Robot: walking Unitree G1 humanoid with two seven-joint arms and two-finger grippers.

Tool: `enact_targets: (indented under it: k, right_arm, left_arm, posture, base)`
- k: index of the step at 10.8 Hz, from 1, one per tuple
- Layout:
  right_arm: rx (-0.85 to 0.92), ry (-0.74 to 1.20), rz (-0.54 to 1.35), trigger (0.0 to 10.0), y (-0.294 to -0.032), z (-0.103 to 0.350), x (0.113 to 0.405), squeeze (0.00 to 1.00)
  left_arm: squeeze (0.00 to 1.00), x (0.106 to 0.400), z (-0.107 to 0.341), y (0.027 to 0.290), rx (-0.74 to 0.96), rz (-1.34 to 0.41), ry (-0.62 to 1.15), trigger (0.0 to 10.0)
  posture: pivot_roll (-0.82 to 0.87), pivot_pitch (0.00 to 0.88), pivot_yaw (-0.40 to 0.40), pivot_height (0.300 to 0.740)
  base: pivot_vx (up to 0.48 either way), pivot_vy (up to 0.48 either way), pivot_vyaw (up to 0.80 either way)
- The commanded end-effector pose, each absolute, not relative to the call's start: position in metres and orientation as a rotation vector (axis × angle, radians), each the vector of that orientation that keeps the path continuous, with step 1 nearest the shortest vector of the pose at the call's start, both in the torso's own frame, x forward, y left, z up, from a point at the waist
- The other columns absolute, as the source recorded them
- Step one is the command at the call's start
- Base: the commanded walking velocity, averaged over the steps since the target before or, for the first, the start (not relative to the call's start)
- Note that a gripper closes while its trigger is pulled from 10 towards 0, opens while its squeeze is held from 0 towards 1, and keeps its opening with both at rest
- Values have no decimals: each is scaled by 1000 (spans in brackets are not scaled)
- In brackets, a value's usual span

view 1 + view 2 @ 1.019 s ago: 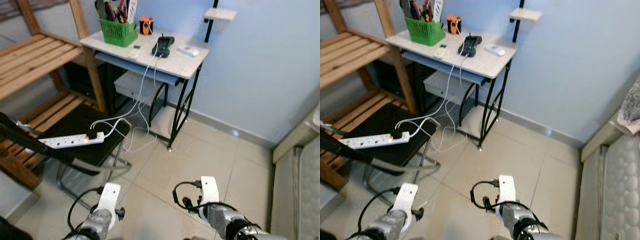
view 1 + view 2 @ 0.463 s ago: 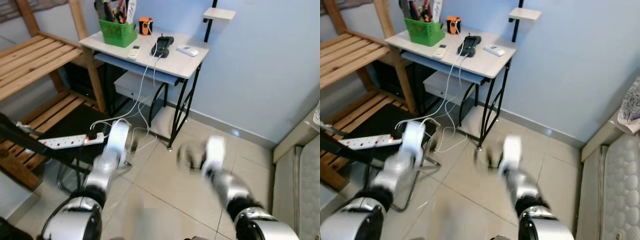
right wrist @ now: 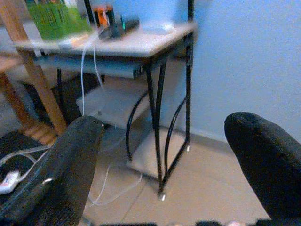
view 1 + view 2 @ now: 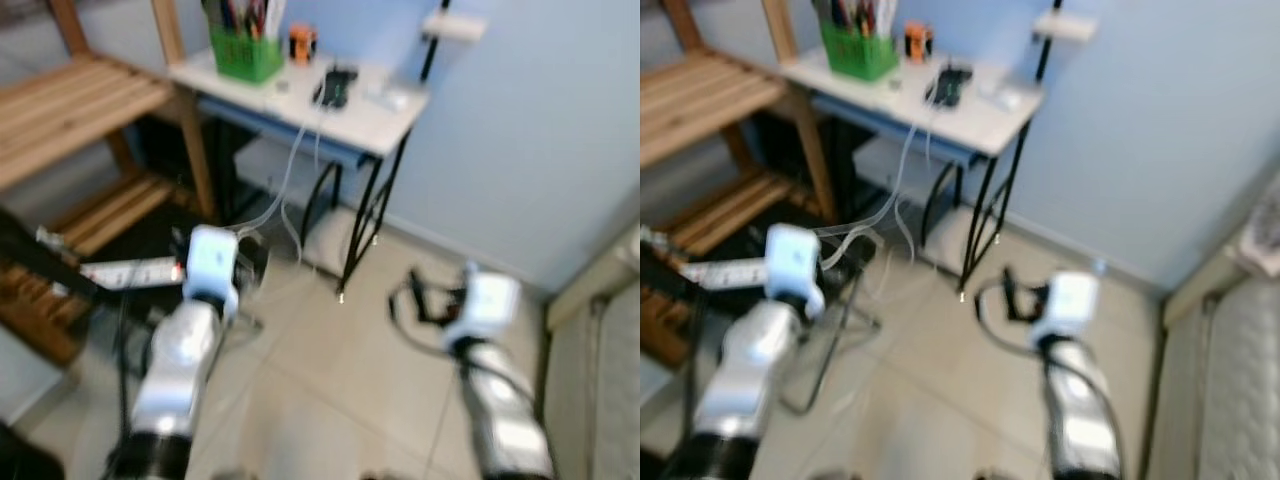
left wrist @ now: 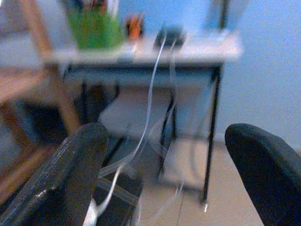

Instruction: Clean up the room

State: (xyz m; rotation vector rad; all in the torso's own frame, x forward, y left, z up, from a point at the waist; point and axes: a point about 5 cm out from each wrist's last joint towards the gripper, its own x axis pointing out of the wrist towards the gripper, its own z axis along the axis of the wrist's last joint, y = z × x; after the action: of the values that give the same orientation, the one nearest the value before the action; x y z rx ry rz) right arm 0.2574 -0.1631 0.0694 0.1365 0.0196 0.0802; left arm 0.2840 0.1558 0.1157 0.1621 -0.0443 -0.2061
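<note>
We see two pincers, the left pincer (image 5: 162,179) and the right pincer (image 3: 164,174), both wide apart and holding nothing. In the upper middle of the blurred head view one small surface (image 4: 385,125) carries one green basket (image 4: 245,55), one orange object (image 4: 301,42) and one black device (image 4: 336,87). One white power strip (image 4: 125,272) lies at the left.

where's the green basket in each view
Left eye view: green basket at the desk's far left corner.
Right eye view: same corner, top of the picture.
Left wrist view: blurred green shape on the desk.
Right wrist view: green shape.
Shared landmark: white desk.
</note>
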Motion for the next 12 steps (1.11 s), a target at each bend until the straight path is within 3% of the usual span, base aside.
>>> enact_targets:
  k: [1, 2, 3, 6, 12]
  right_arm:
    - [138, -13, 118, 10000, -164, 78, 253, 0]
    - [155, 3, 111, 10000, -171, 79, 244, 0]
    - [166, 7, 109, 10000, -170, 81, 248, 0]
    - [172, -2, 180, 10000, -146, 91, 279, 0]
    - [144, 40, 194, 10000, -140, 80, 288, 0]
  left_arm:
    - [0, 272, 120, 151, 175, -270, -75, 10000]
    - [0, 245, 106, 162, 113, -276, -34, 10000]
    - [0, 246, 101, 165, 72, -241, 2, 10000]
    - [0, 271, 110, 151, 129, -288, -13, 10000]
    - [0, 285, 111, 139, 196, -383, -34, 10000]
  posture:
    - [15, 0, -49, 735]
    - [17, 0, -48, 735]
    - [26, 0, -47, 735]
    - [37, 0, -44, 735]
    - [29, 0, -37, 735]
  base:
    - [0, 0, 0]
    - [0, 0, 0]
    - [0, 0, 0]
    - [0, 0, -233]
    - [0, 0, -695]
